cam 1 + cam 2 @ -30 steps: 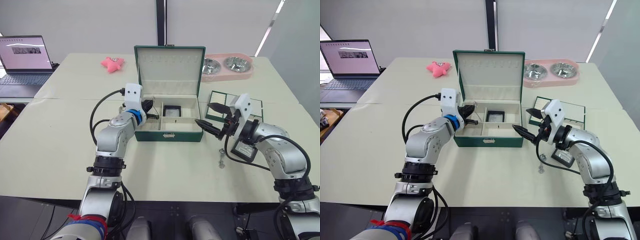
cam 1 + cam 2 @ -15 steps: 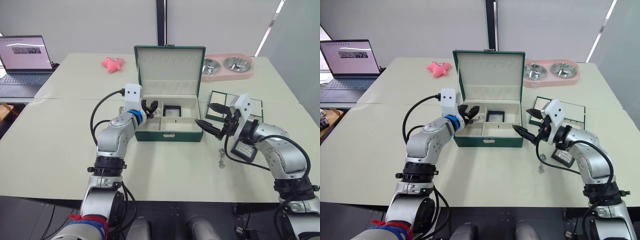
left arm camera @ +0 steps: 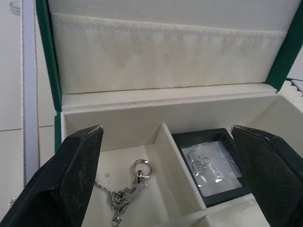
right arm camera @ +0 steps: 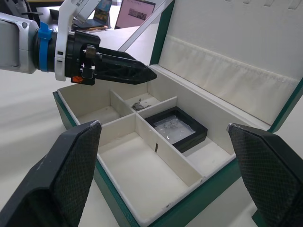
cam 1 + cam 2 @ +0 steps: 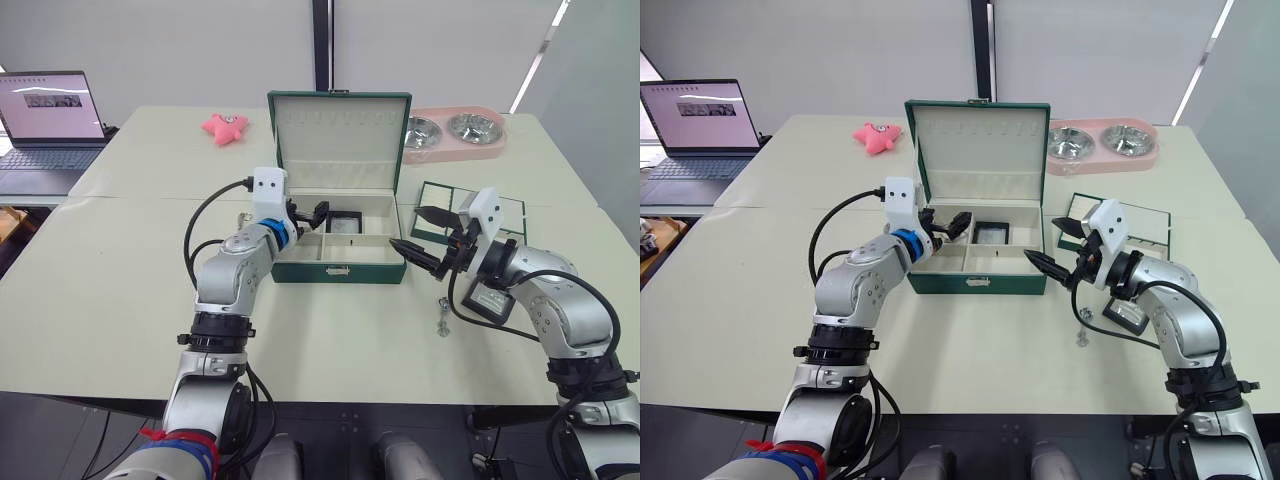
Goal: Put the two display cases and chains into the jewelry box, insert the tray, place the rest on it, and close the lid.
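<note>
Left wrist view: jewelry box [image 3: 52,94] open, lid upright. One chain [image 3: 124,195] lies in the rear-left compartment, one display case [image 3: 209,163] with earrings sits in the rear compartment beside it. Left gripper [image 5: 308,215] hovers over the box's rear-left compartment, fingers spread wide, holding nothing. Right gripper [image 5: 425,233] hangs just off the box's right-front corner, fingers parted, empty.

Judged progress: one case and one chain are in, roughly the first half of the loading. The box's two front compartments look bare.

Still outside: second display case [image 5: 489,302] on the table right of the box, under the right arm; a second chain [image 5: 441,322] on the table right of the box's front, near that case. The green-rimmed tray [image 5: 508,215] lies flat on the table to the right of the box, behind the right gripper.

Left to do: case two, chain two, tray insertion, remaining items onto the tray (which items cannot be told), lid shut.
</note>
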